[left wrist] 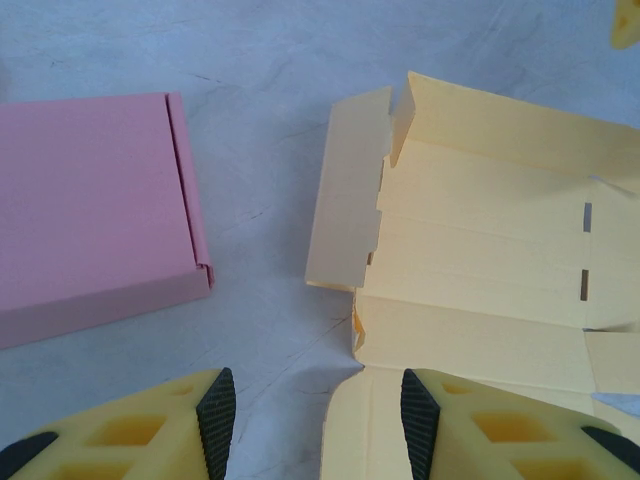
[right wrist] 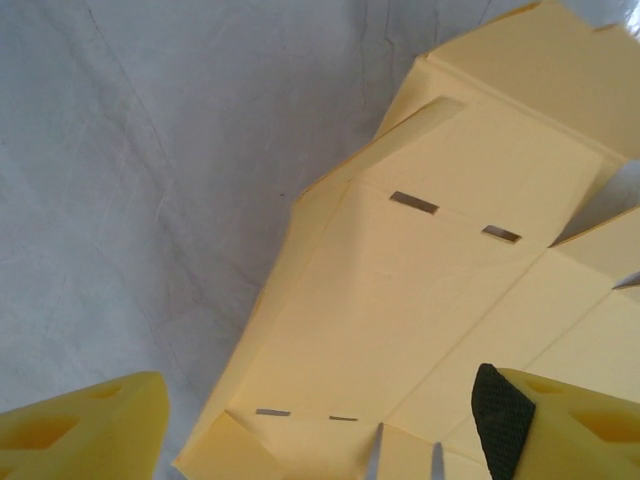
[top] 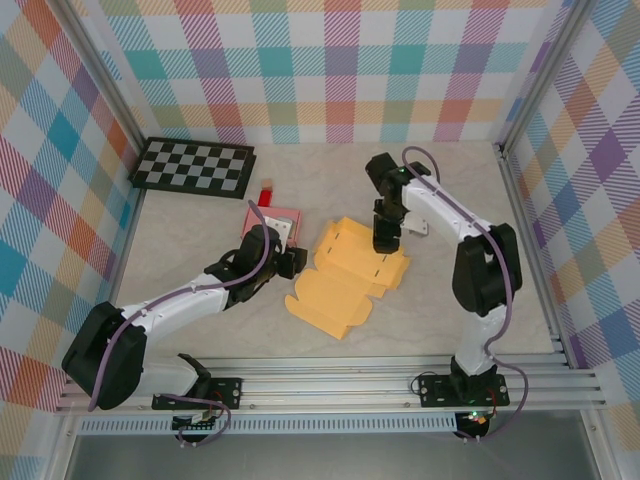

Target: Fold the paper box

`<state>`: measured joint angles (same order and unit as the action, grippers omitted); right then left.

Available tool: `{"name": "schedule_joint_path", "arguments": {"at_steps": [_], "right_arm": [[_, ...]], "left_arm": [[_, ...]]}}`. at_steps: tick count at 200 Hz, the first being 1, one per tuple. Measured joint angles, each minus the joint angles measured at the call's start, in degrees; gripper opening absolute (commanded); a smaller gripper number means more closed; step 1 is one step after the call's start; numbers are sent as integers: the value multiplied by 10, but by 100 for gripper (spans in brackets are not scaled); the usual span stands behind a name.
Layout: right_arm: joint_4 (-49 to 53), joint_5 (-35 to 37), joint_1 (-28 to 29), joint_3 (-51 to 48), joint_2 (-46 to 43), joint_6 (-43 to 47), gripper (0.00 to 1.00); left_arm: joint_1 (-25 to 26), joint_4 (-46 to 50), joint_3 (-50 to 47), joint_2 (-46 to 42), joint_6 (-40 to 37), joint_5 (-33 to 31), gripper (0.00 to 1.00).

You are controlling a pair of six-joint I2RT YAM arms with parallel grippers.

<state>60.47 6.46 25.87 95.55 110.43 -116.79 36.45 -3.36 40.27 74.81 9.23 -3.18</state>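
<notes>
The yellow paper box (top: 350,275) lay mostly flat at mid-frame on the surface (top: 420,320), a few flaps tilted up, the left fingers (left wrist: 215,420) and right fingers (right wrist: 500,410) open and empty, so most folding seemingly remained.

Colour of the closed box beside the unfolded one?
Pink box; clearest in left wrist view.
</notes>
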Motion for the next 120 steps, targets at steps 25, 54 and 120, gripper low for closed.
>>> {"name": "schedule_joint_path", "arguments": {"at_steps": [25, 54, 120], "right_arm": [[8, -8, -5, 30, 39, -12, 77], [18, -14, -13, 34, 58, -16, 72], [5, -31, -35, 1, 62, -18, 63]], "left_arm": [[0, -1, -1, 0, 2, 7, 49], [0, -4, -11, 0, 2, 12, 49], [0, -16, -16, 1, 4, 26, 49]]}}
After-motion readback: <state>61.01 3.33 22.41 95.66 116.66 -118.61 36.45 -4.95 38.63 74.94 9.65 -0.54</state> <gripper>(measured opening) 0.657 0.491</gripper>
